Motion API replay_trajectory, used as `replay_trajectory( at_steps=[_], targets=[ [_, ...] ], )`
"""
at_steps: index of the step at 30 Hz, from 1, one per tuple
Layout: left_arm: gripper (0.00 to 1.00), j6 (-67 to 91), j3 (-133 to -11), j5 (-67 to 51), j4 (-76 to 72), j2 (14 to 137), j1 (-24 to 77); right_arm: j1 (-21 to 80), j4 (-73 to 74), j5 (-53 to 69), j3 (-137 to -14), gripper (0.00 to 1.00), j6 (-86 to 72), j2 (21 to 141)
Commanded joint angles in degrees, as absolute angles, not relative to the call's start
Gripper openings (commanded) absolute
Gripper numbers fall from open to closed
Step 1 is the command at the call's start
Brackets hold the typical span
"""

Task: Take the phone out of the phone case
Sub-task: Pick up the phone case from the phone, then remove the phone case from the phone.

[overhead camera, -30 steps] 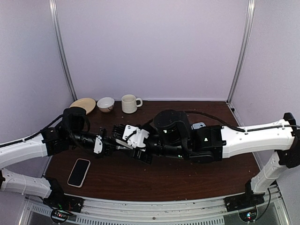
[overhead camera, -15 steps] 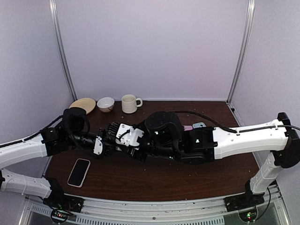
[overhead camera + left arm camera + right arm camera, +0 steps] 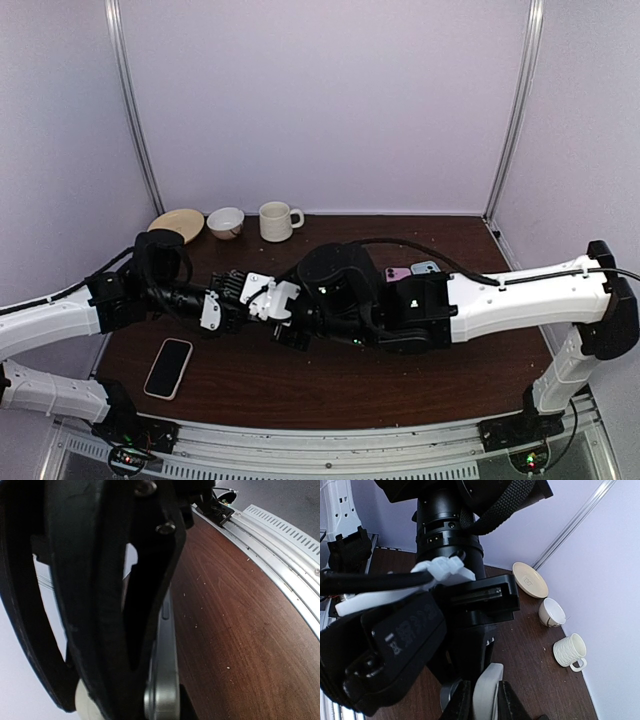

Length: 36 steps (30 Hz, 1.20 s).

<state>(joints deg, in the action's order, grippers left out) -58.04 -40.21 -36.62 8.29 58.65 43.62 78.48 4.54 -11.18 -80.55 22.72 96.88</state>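
My two grippers meet over the left-middle of the brown table (image 3: 330, 385). My left gripper (image 3: 232, 298) is shut on a silver-grey phone, seen edge-on with a side button in the left wrist view (image 3: 164, 655). My right gripper (image 3: 264, 300) is closing on the light grey phone case (image 3: 488, 680), which stands edge-on between its black fingers (image 3: 462, 700). In the right wrist view, a darker silver rounded corner of the phone (image 3: 447, 692) shows just left of the case. From above, the phone and case are hidden under the grippers.
A black-screened phone (image 3: 168, 367) lies flat at the front left. A pink phone (image 3: 398, 273) and a blue one (image 3: 425, 268) lie behind the right arm. A tan plate (image 3: 177, 224), a white bowl (image 3: 225, 221) and a ribbed mug (image 3: 277, 221) stand at the back wall.
My right arm has moved left, bringing its gripper right up against the left gripper. My left arm has stayed in place.
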Motion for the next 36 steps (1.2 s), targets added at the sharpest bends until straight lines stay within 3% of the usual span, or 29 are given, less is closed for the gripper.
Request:
replay_trajectory(
  at_steps=[1,9,15,29,36],
  targets=[
    [0.0,-58.44,-42.05,-38.27,2.57,56.59,43.99,79.12,7.37,-13.54,-81.92,0.18,23.76,98.96],
    [0.0,-58.53,-42.01,-38.01,2.44,56.09,44.02,79.58,8.27,-16.33,-82.31,0.15,23.88,99.74],
    [0.0,-58.54,-41.86,-37.91,2.21,55.89,44.03,79.57,8.31,-17.65,-82.36,0.25,23.0,99.82],
    [0.0,-56.48,-40.89,-34.2,-2.67,55.1,43.97,80.22,8.52,-17.26,-82.12,0.0,21.51,100.03],
    [0.0,-53.79,-40.51,-30.27,-5.62,54.57,43.93,80.32,7.03,-17.23,-80.46,0.0,19.27,99.28]
  ],
)
